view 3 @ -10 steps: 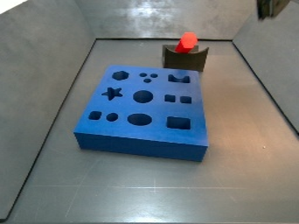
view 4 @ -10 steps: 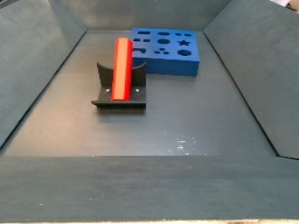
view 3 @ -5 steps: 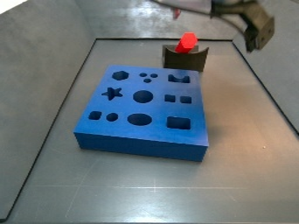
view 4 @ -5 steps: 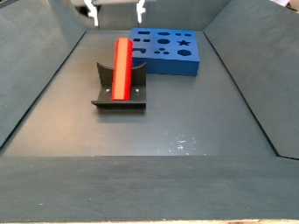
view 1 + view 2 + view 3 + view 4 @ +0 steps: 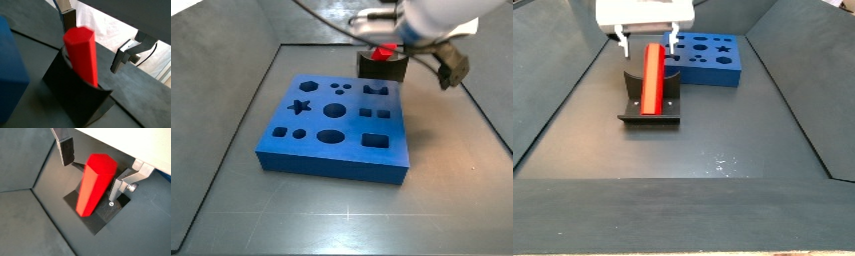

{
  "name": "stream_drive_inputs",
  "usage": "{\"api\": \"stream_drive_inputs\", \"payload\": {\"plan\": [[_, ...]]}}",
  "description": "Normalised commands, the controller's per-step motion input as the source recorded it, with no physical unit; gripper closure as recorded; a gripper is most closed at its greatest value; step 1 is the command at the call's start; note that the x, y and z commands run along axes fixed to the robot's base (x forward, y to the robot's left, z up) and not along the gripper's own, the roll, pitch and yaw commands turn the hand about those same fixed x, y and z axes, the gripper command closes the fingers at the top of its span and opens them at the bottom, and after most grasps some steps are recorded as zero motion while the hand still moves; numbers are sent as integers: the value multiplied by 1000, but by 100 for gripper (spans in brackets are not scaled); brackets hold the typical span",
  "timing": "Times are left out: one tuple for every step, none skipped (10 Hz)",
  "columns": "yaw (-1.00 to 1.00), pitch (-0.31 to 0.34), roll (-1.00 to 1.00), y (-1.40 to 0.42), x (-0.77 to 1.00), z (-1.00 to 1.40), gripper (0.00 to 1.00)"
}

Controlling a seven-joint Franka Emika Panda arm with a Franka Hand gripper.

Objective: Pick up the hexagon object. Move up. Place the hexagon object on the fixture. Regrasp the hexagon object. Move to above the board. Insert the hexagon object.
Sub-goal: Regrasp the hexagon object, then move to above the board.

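Peg (image 5: 652, 78): bright red hexagonal prism, leaning in fixture (image 5: 649, 112), dark L-shaped bracket on floor. Board (image 5: 337, 128): thick blue slab, flat, shaped cut-outs, just beside fixture. Gripper (image 5: 647, 44): above peg's upper end, fingers apart, not touching.

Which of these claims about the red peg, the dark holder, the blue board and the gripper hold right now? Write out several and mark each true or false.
1. The red peg leans in the dark fixture. True.
2. The gripper is shut on the peg. False: in both wrist views its fingers stand apart on either side of the peg's upper end, with gaps showing.
3. The peg sits in a hole of the blue board. False: it rests on the fixture, beside the board.
4. The peg's end face is hexagonal. True.
5. The board lies on top of the fixture. False: both rest separately on the floor.
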Motion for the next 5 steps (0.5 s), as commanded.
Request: {"api": "stream_drive_inputs", "payload": {"plan": [[-43,-6,61,4,62,-205,0],[0,0,0,0,0,0,100],[452,-136,39,-43,-143,1000,100],[451,-137,36,-44,-143,1000,100],[352,-209,24,-44,-136,1000,100]]}}
